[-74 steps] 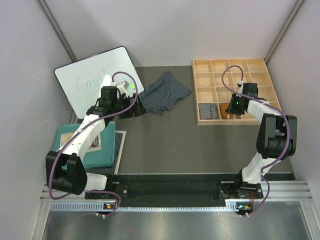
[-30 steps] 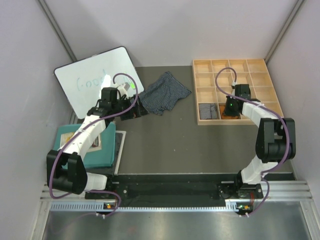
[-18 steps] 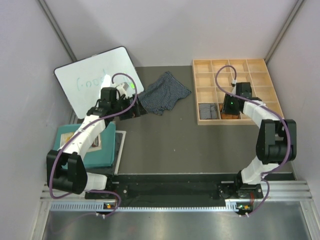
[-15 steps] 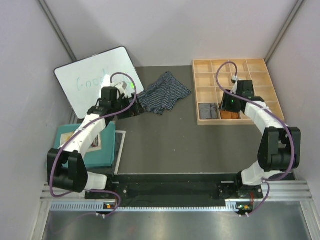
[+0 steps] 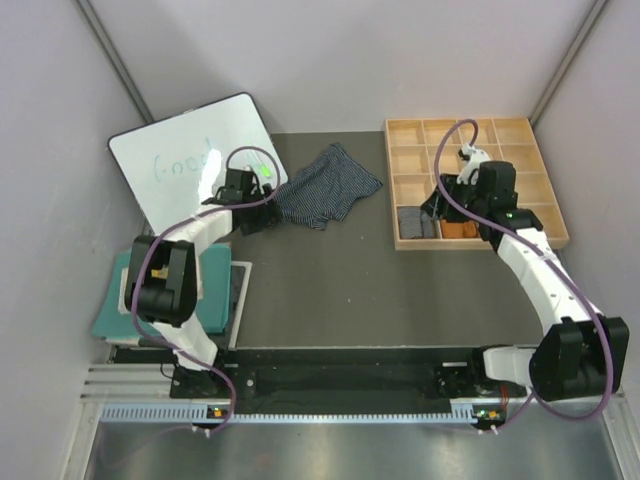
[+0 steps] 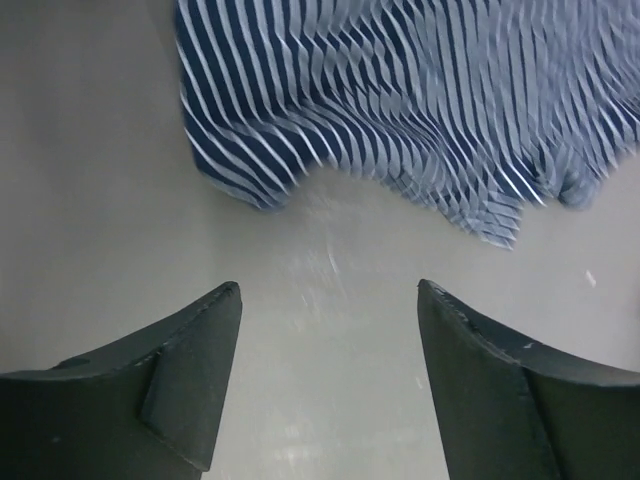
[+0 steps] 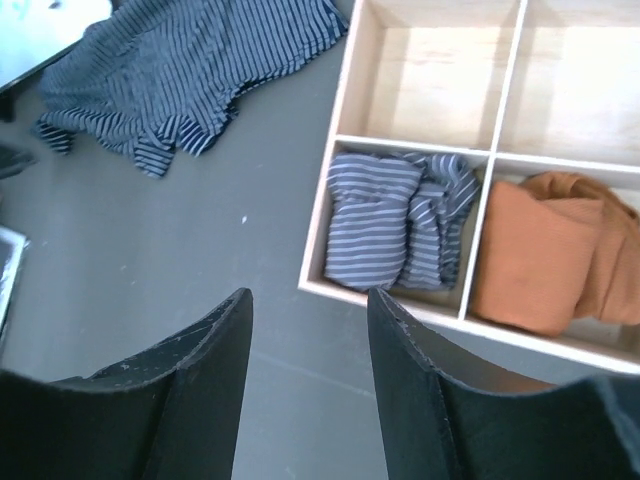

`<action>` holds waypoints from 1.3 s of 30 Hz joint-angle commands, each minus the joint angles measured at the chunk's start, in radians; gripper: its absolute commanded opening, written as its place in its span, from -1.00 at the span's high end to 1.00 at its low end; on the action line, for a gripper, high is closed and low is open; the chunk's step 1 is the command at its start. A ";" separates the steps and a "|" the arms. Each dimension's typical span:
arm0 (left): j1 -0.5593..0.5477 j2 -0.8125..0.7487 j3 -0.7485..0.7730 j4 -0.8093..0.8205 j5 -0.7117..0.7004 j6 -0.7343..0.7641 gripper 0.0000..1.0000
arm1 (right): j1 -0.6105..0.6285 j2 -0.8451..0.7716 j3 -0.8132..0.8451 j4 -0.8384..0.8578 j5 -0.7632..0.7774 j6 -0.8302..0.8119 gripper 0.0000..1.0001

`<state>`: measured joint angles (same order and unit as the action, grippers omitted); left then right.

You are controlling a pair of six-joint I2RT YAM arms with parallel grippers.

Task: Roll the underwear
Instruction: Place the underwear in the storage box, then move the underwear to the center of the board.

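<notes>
The dark navy white-striped pair [image 5: 325, 188] lies spread and crumpled on the table at the back centre; it also shows in the left wrist view [image 6: 400, 100] and the right wrist view [image 7: 190, 60]. The grey pinstriped pair [image 5: 415, 222] [image 7: 400, 232] and the rust-orange pair [image 5: 460, 229] [image 7: 545, 250] sit bundled in adjoining front compartments of the wooden tray [image 5: 470, 130]. My left gripper [image 5: 258, 216] [image 6: 328, 295] is open and empty, just short of the navy pair's left edge. My right gripper [image 5: 438, 205] [image 7: 310, 295] is open and empty, above the tray's front left corner.
A whiteboard [image 5: 190, 160] leans at the back left, close behind my left gripper. A teal mat [image 5: 120, 300] with a paper sheet [image 5: 238, 290] lies at the left near edge. The tray's other compartments hold nothing. Walls close in on both sides.
My right gripper has lifted up and left out of the orange pair's compartment, leaving that pair there. My left arm has come down lower; its gripper stays by the navy pair.
</notes>
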<state>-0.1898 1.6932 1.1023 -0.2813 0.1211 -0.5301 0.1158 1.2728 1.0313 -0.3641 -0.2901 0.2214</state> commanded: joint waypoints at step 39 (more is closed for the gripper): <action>-0.175 -0.094 -0.209 0.128 0.011 -0.076 1.00 | 0.145 -0.084 -0.131 0.050 -0.050 0.067 -0.04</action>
<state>-0.2874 1.7542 0.9989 -0.1394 0.0856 -0.5632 0.1860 1.1629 0.9142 -0.3786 -0.3531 0.2478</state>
